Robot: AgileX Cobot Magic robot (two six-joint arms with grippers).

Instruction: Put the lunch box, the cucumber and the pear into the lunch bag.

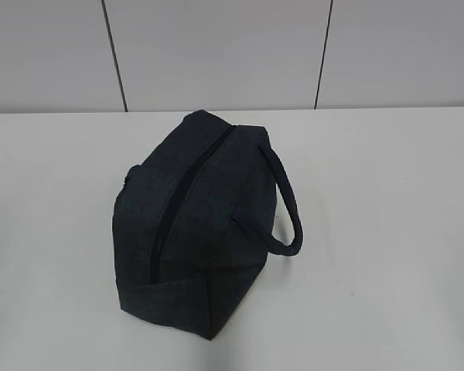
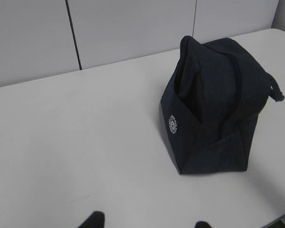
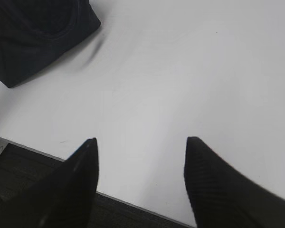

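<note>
Both grippers, left gripper (image 2: 145, 223) and right gripper (image 3: 140, 142), hang part-open, holding nothing.
Lunch bag (image 1: 193, 224) looks zipped; handle (image 1: 288, 202) at three o'clock could snag.

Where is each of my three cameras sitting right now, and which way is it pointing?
Exterior view: raised in front of the table, angled down at the lunch bag and back wall; no arm in view.
Left wrist view: low over the table, facing the bag's end; only the left gripper fingertips show, apart.
Right wrist view: at the table's near edge, looking down; the right gripper fingers are spread and empty, the bag's corner top left.
Shared: the bag appears in all three.
</note>
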